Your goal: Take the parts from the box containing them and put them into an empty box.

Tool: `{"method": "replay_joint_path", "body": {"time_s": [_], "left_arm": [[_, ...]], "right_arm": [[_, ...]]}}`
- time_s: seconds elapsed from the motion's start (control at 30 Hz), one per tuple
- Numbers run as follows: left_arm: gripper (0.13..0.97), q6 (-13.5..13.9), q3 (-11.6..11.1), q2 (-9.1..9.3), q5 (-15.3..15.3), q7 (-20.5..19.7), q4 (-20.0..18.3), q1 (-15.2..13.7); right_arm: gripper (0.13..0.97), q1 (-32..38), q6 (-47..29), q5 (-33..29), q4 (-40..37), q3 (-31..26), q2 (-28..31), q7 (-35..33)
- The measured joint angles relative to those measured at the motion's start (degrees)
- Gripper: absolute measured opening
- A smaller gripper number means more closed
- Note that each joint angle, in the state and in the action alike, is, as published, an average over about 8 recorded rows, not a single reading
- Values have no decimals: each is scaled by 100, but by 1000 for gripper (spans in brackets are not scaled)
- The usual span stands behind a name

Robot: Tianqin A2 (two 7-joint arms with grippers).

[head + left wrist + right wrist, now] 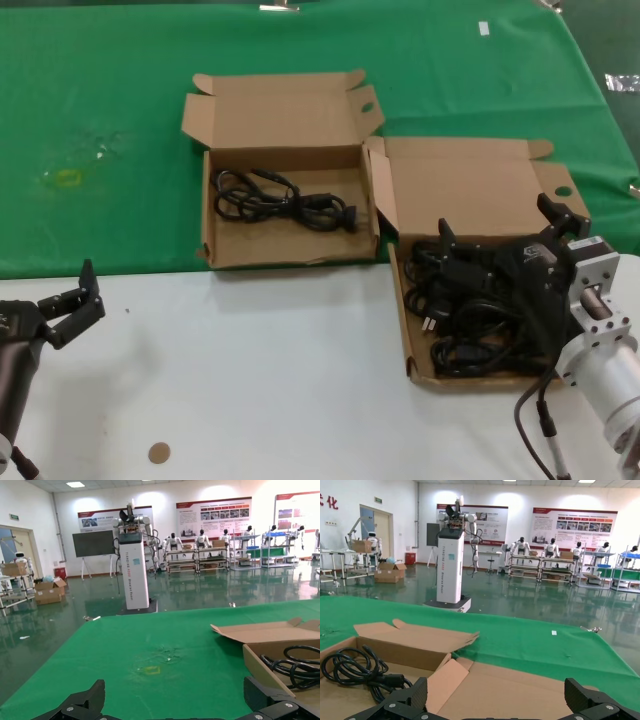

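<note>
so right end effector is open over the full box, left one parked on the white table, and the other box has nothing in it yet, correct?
Not quite. The head view shows the other box already holds one black cable bundle. The rest stands: right end effector open over the full box, left end effector parked over the white table.

Cables (pixel 470 320) partly behind right gripper (pixel 500 235)

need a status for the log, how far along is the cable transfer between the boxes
Early on. Done: one coiled cable lies in the left box. In hand: nothing; the right gripper hangs open over the right box, above the cable pile. The left gripper waits open over the white table. Left: that pile.
</note>
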Motion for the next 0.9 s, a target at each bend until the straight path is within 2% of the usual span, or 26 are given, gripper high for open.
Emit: {"method": "replay_joint_path", "body": {"time_s": [0.9], "left_arm": [[966,0,0,0,0,0,0,0]], "right_arm": [[966,0,0,0,0,0,0,0]]}}
